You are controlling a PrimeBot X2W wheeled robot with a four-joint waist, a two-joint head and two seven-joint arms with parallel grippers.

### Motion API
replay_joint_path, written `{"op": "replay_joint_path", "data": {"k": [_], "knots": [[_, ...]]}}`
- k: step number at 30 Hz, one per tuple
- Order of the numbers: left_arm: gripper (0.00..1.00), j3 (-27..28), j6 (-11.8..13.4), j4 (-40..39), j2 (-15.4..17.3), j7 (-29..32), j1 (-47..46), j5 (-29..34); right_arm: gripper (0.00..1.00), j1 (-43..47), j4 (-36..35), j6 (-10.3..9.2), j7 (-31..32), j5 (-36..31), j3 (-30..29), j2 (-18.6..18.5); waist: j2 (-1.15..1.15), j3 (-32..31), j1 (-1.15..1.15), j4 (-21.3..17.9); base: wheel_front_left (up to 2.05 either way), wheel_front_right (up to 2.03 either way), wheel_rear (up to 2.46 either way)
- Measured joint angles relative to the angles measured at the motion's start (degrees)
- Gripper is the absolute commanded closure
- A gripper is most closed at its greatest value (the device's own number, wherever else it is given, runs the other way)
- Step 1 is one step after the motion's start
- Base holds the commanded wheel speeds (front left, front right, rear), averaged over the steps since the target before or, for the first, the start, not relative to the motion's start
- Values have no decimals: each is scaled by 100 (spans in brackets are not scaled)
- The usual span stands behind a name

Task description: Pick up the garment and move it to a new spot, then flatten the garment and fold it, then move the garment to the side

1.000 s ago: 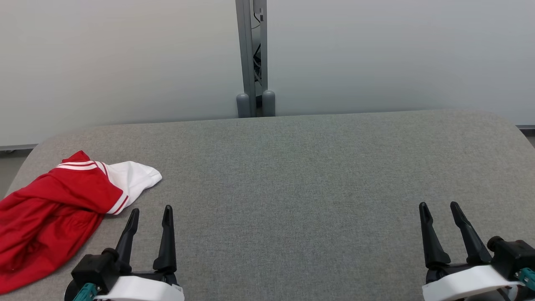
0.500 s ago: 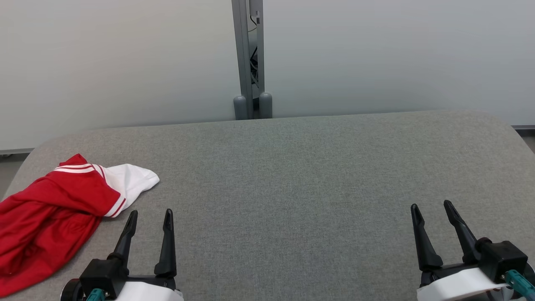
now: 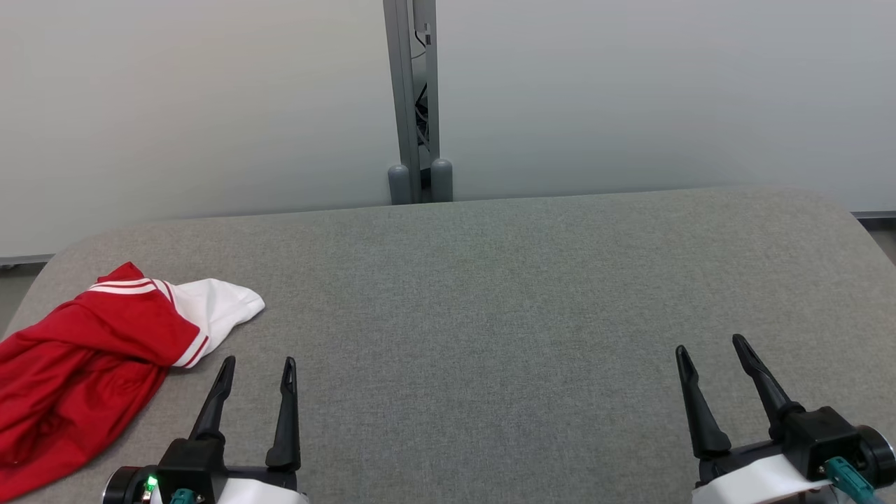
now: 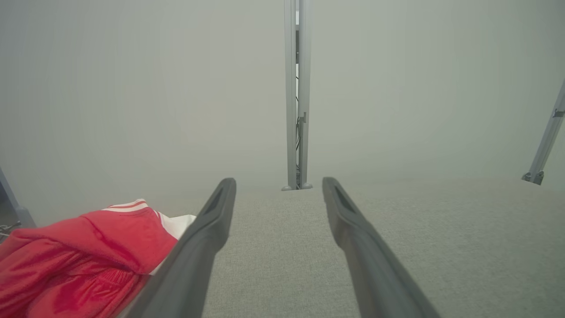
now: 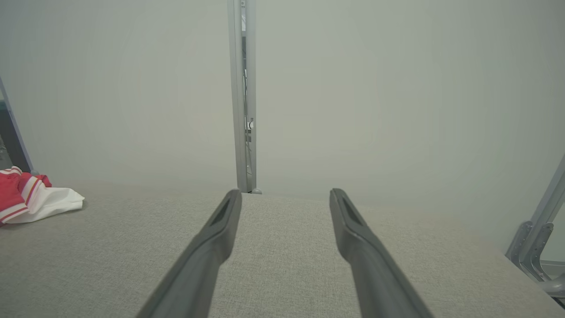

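Item: one garment (image 3: 91,350), red with white stripes at a cuff and a white part at its far right end. It lay crumpled at the near left of the table (image 3: 490,301), a grey cloth-covered top, and its near end ran out past the left of the head view; whether any of it hung over the table's edge I could not tell. Item: my left gripper (image 3: 258,361), jaws wide and empty, low over the table just right of the garment and not touching it, fingers pointing to the far side. Item: my right gripper (image 3: 709,345), jaws equally wide and empty, at the near right, well apart from the garment. Item: a metal post (image 3: 411,105) against a pale wall (image 3: 630,91) at the far side. Stage, as I judged it: the pick-up not yet begun. Hazards entered: a pinch on the loose white end alone would likely lift one layer and drag the red bulk behind, bunching it worse. A grip taken too low could catch the table's cloth cover along with the garment. The heap lay close to the table's left edge, so a sideways nudge from my left fingers might push it off. My right arm faced a long reach across, and the two arms could crowd each other over so small a heap.
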Motion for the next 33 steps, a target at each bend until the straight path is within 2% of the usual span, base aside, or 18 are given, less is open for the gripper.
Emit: {"op": "replay_joint_path", "data": {"k": [19,25,33], "knots": [[0,4,65,102,1,-18,38,34,0,12,163,1,-19,-59,78,-7,0,-66,0,82,0,0,0],[0,-4,68,113,1,-18,31,53,0,56,181,1,-19,-44,104,-9,0,-91,0,383,0,0,0],[0,55,71,97,2,-18,48,92,0,114,190,7,-23,29,235,-12,0,-157,0,1055,0,0,0]]}}
